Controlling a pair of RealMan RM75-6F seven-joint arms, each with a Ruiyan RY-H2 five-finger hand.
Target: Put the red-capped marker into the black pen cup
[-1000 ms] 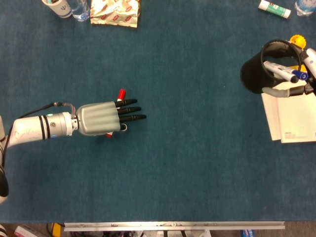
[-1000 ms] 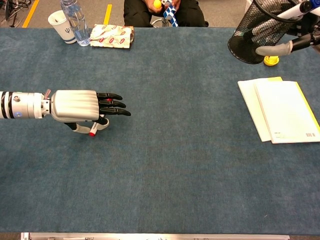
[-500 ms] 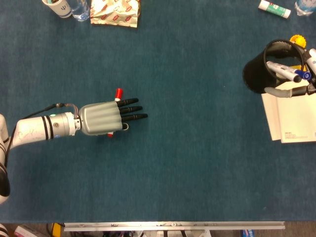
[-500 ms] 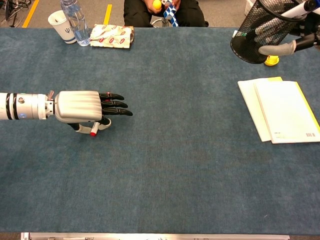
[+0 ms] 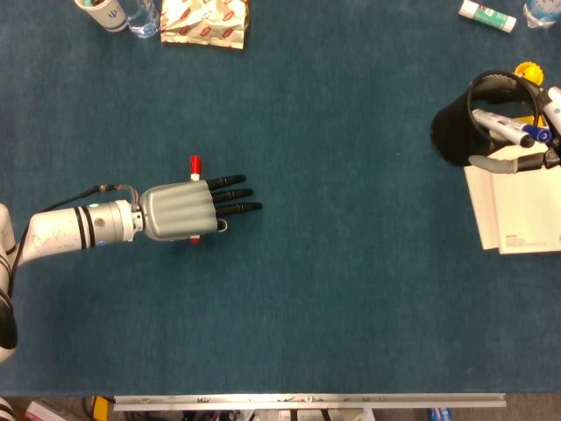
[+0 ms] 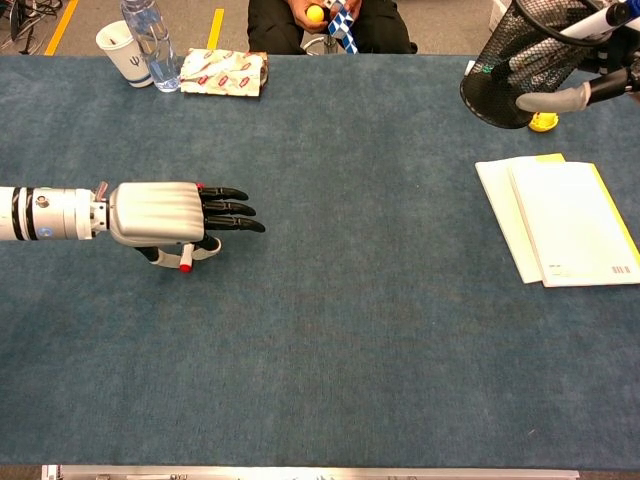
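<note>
The left hand [image 5: 180, 210] lies palm down over the counter [image 5: 333, 289], its grey ridged back uppermost and three black fingers [image 5: 235, 195] stretched flat toward the right, close together. Under it sits the red-capped marker [image 5: 195, 166], clamped between thumb and index finger: in the head view the red cap and a bit of white barrel stick out past the far edge of the hand, and a red tip shows at the near edge. In the chest view that near end pokes out below the curled thumb. The forearm runs left in a straight line, silver with black bands.

The right hand [image 6: 575, 92] is at the far right, mostly cut off by the frame; a pale grey finger presses across the outside of the black pen cup [image 6: 510, 62], which it holds tilted. The cup is black wire mesh, and a white pen with a blue cap [image 5: 504, 127] lies inside it.

Just near of the cup lie flat white paper booklets [image 6: 565, 220] with a yellow edge. The counter is covered in dark blue felt-like cloth. At the far left stand a paper cup [image 6: 120, 50], a clear water bottle [image 6: 150, 40] and a crinkled snack packet [image 6: 222, 72].
</note>
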